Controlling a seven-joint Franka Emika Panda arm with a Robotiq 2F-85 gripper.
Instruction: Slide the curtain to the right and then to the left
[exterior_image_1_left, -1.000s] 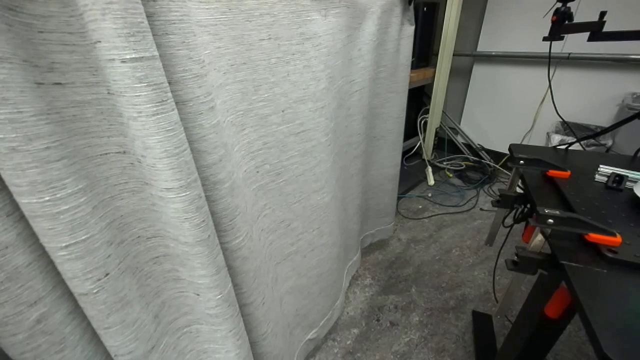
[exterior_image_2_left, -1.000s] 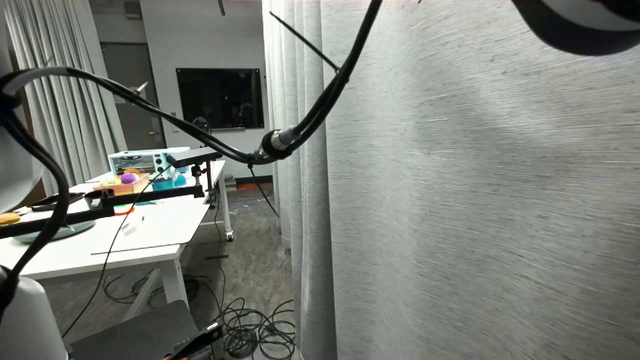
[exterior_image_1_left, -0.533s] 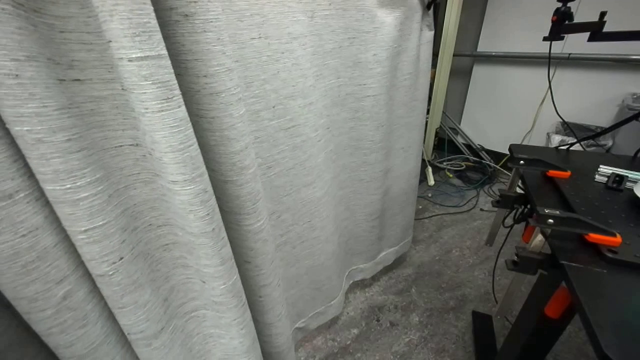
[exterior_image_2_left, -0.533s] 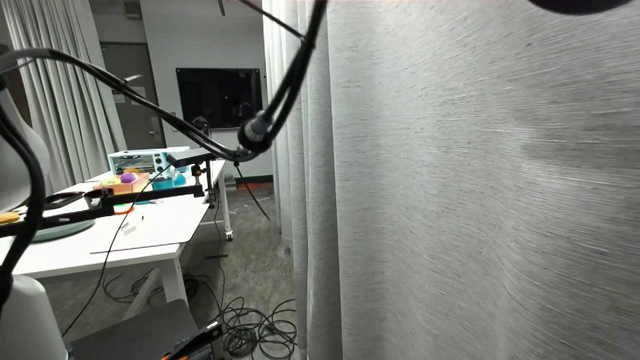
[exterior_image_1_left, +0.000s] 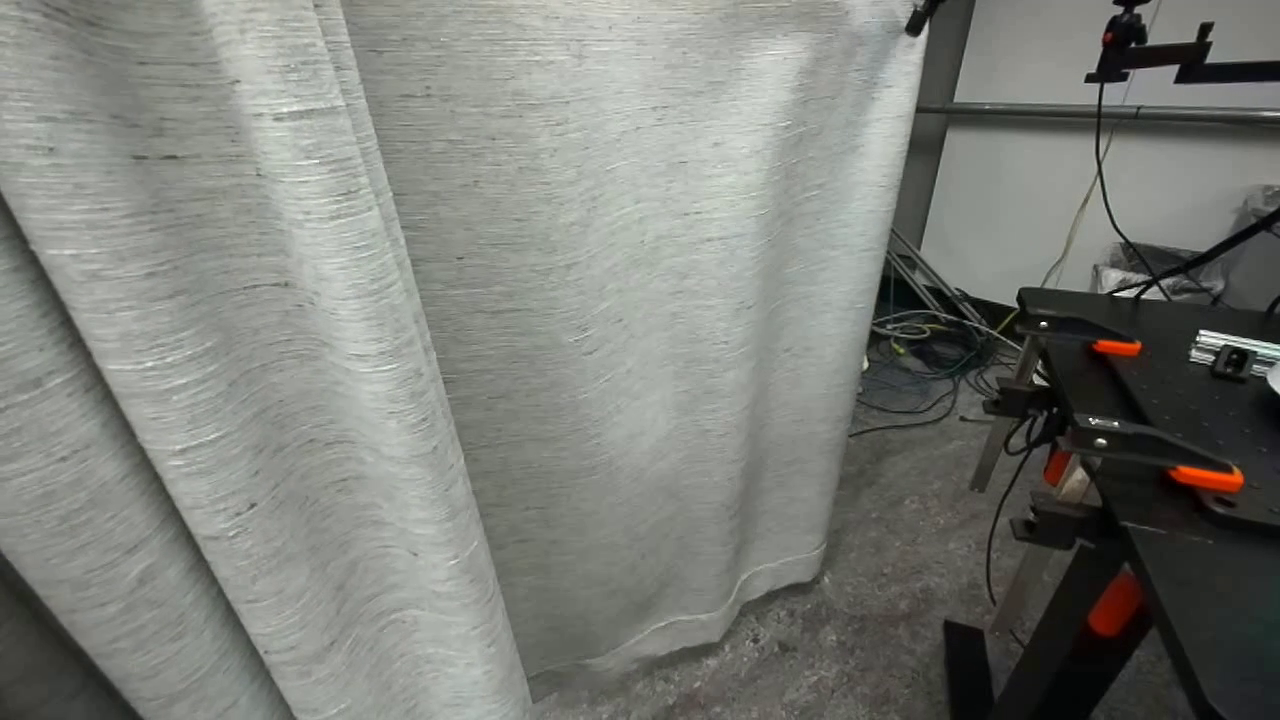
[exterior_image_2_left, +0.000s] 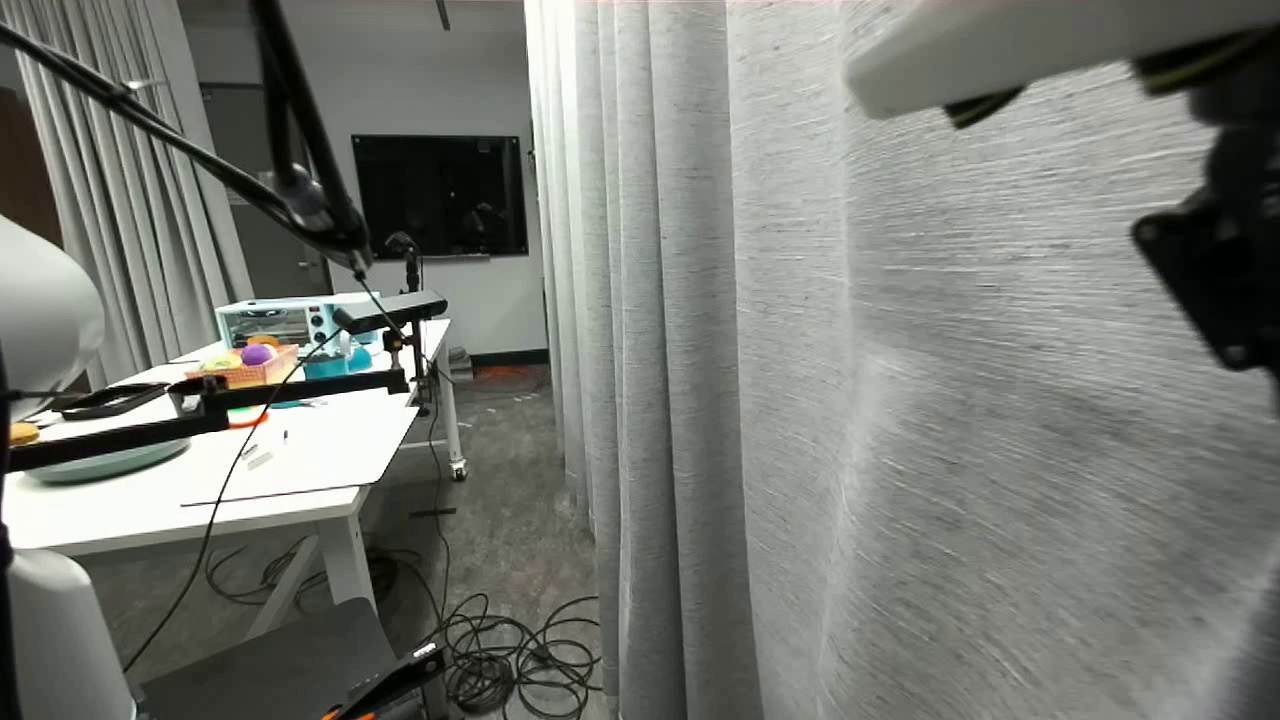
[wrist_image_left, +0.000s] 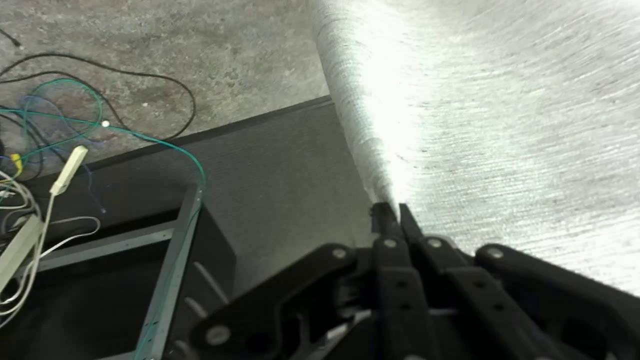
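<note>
Left to right in an exterior view: the curtain (exterior_image_1_left: 640, 330) fills the left and middle, hanging in deep folds at left and flattening toward its free right edge, its hem low over the floor (exterior_image_1_left: 900, 540). We expect it to handle soft and limp: light where pinched, heavier in drag as the folds follow, the streaked weave giving fair grip and little risk of damage. Best hold, in our judgement, is that free edge; there, by the wrist view, we see the gripper (wrist_image_left: 396, 212) with its fingers (wrist_image_left: 384, 220) pinching the edge, fabric running out from between their tips. Further right, cables (exterior_image_1_left: 940, 355) lie on the floor, and the table (exterior_image_1_left: 1220, 600) stands apart from the curtain. Against the frame a second earlier we note: left folds shifted slightly rightward; free edge and hem corner carried well to the right, now covering the post and shelf that showed there; gripper moved along with the edge; table unchanged.
</note>
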